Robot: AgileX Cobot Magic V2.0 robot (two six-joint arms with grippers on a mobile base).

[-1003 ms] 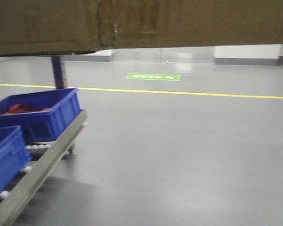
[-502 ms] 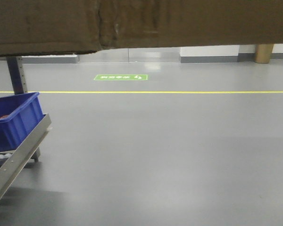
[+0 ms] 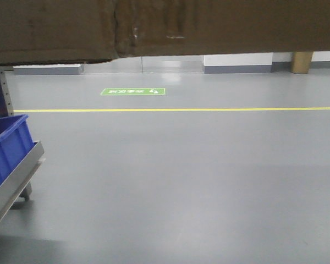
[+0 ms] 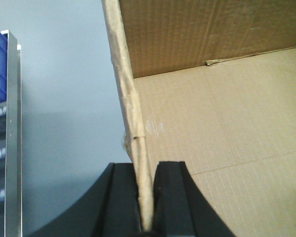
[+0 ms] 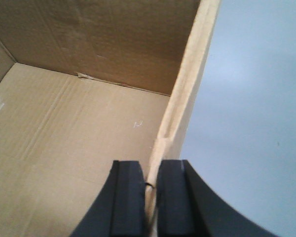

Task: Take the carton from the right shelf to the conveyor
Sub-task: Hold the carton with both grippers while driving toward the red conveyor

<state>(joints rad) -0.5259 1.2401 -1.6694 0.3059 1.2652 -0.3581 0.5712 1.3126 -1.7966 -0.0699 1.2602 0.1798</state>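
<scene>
Cardboard fills the top strip of your front view: the large plain brown corrugated carton [image 3: 165, 27], creased on its face, hangs above the floor across the full width. Your left wrist view shows the left gripper [image 4: 145, 197] with its two black fingers [image 4: 122, 202] pressed together on the carton's left side wall, one finger outside and one inside the open box. Your right wrist view shows the same on the other side: the right gripper [image 5: 149, 197] has its black fingers [image 5: 126, 197] clamped on the right side wall, with the thin cardboard edge running up between them. Both wrist views look into the box, onto its bare bottom and far wall.

Beneath the carton you see smooth grey floor [image 3: 209, 181], a yellow painted line [image 3: 236, 109] across it and a green rectangular floor sign [image 3: 133, 92] beyond that line. At the lower left of your front view sits a corner of a shelf [image 3: 14, 173], its steel front rail slanting toward you, with a blue plastic bin [image 3: 8, 146] on it. The carton is off that shelf and apart from it, held in the air between your two grippers.
</scene>
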